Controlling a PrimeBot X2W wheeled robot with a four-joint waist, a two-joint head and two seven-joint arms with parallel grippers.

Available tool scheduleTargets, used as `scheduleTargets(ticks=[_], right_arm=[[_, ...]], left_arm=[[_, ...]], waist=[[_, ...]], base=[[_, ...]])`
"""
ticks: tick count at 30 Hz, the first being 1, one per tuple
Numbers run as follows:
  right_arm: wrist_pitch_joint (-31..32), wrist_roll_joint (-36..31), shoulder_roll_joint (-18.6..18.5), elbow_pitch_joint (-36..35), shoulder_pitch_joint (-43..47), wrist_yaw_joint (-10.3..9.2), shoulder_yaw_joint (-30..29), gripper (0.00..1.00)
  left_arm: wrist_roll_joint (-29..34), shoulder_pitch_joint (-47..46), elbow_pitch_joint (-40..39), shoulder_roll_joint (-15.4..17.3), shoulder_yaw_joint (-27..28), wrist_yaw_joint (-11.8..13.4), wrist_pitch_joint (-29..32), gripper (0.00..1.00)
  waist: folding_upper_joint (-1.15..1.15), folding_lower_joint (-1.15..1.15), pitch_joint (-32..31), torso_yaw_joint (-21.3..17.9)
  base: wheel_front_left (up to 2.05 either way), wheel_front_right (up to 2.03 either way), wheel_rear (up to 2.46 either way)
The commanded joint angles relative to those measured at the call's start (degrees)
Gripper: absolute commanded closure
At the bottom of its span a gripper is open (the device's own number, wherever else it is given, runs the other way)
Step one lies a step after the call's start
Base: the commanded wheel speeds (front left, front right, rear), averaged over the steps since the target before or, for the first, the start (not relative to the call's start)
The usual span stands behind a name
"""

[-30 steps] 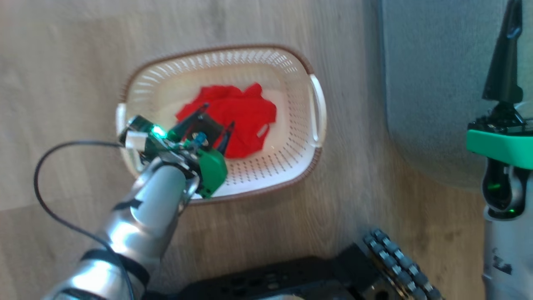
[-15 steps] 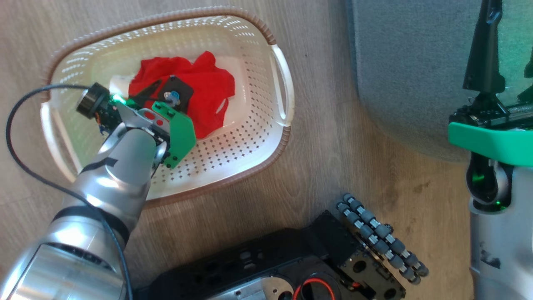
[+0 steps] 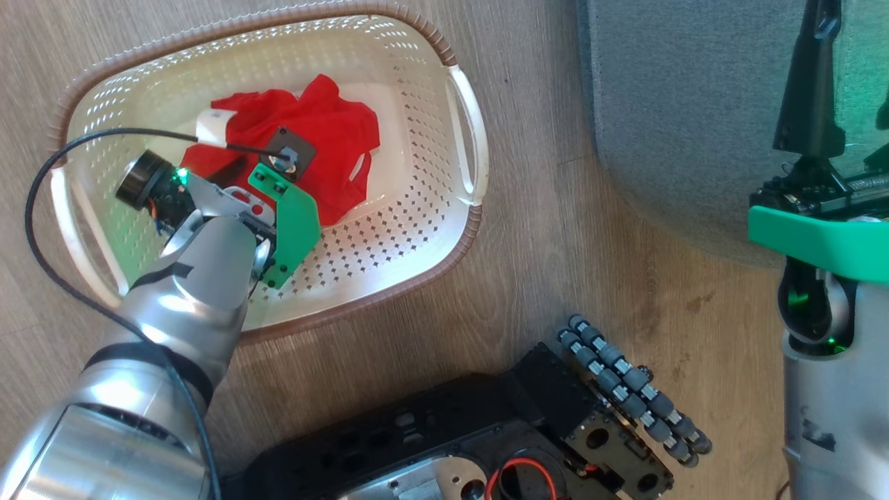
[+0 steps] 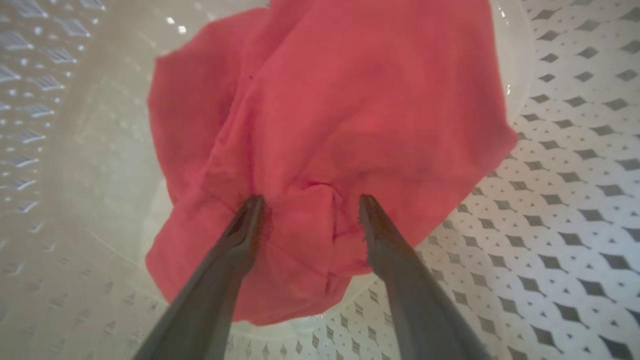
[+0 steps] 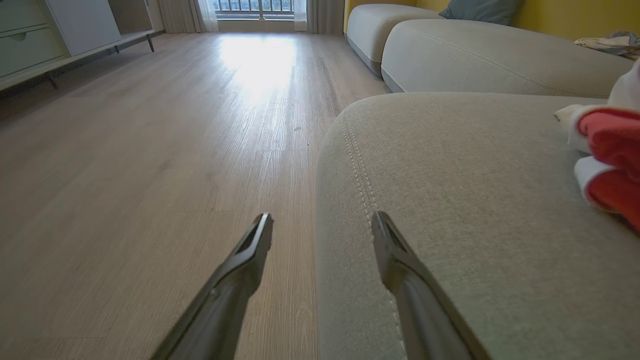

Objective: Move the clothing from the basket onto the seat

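The cream basket [image 3: 475, 221] with a brown rim stands on the floor at the upper left of the head view. A crumpled red garment [image 3: 333, 146] with a white patch near its right end lies on the basket's floor. My left gripper [image 4: 310, 200] is open, reaching down into the basket, both fingertips pressed into the red garment [image 4: 350, 100] with a fold bunched between them. The grey-green seat [image 3: 680, 104] lies to the right. My right gripper [image 5: 321, 216] is open and empty above the seat's stitched edge [image 5: 475, 200]. A red and white garment [image 5: 605, 165] rests on the seat.
My black wheeled base [image 3: 625, 389] with its rollers sits on the wooden floor just below the basket. A black cable [image 3: 42, 208] loops from my left wrist over the basket's left side. Further sofa sections [image 5: 475, 55] and a low cabinet [image 5: 50, 30] stand beyond.
The head camera has dropped closer and the picture shifted. My left gripper went down from above the red garment onto it; its fingers are now hidden beneath the wrist in the head view.
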Motion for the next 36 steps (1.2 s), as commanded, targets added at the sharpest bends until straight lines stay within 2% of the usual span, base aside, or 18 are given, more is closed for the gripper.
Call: scheduleTargets(ticks=[1, 2, 3, 4, 5, 21, 33, 36], right_arm=[[-0.36, 0.54, 0.27, -2.04, 3.07, -0.01, 0.87, 0.00], [-0.36, 0.54, 0.27, -2.08, 3.10, -0.01, 0.90, 0.00], [-0.36, 0.54, 0.27, -2.11, 3.11, -0.01, 0.92, 0.00], [-0.36, 0.53, 0.28, -2.11, 3.10, -0.01, 0.94, 0.00], [-0.36, 0.50, 0.28, -2.10, 3.06, -0.01, 0.96, 0.00], [-0.36, 1.06, 0.28, -1.01, -0.33, -0.01, 1.08, 0.00], [-0.36, -1.19, 0.28, 1.29, -0.74, -0.01, 0.12, 0.00], [-0.36, -1.71, 0.28, 2.24, -0.34, -0.01, -0.16, 0.00]], left_arm=[[-0.70, 0.53, -0.31, 0.90, 0.79, 0.32, 0.88, 0.00], [-0.96, 0.50, -0.30, 0.90, 0.87, 0.19, 1.54, 0.00], [-1.22, 0.47, -0.30, 0.89, 0.94, 0.03, 2.08, 0.47], [-1.36, 0.42, -0.29, 0.88, 0.90, -0.11, 2.39, 0.80], [-1.46, 0.38, -0.29, 0.87, 0.83, -0.18, 2.55, 1.00], [-3.56, 0.75, -0.27, 0.66, 0.32, -1.07, 0.95, 1.00], [-7.90, 6.19, -1.00, -0.47, -0.26, -1.27, -3.66, 1.00], [-10.90, 9.27, -3.50, -0.49, -1.31, -1.31, -5.49, 1.00]], waist=[[0.00, 0.00, 0.09, 0.07], [0.00, 0.00, 0.14, 0.11], [0.00, 0.00, 0.19, 0.14], [0.00, 0.00, 0.23, 0.18], [0.00, 0.00, 0.26, 0.22], [0.00, 0.00, -2.31, 0.63], [0.00, 0.00, -12.70, 4.30], [0.00, 0.00, -17.12, 5.72]], base=[[0.00, 0.00, 0.00], [0.00, 0.00, 0.00], [0.00, 0.00, 0.00], [0.00, 0.00, 0.00], [0.00, 0.00, 0.00], [0.00, 0.00, 0.00], [0.00, 0.00, 0.00], [0.00, 0.00, 0.00]])
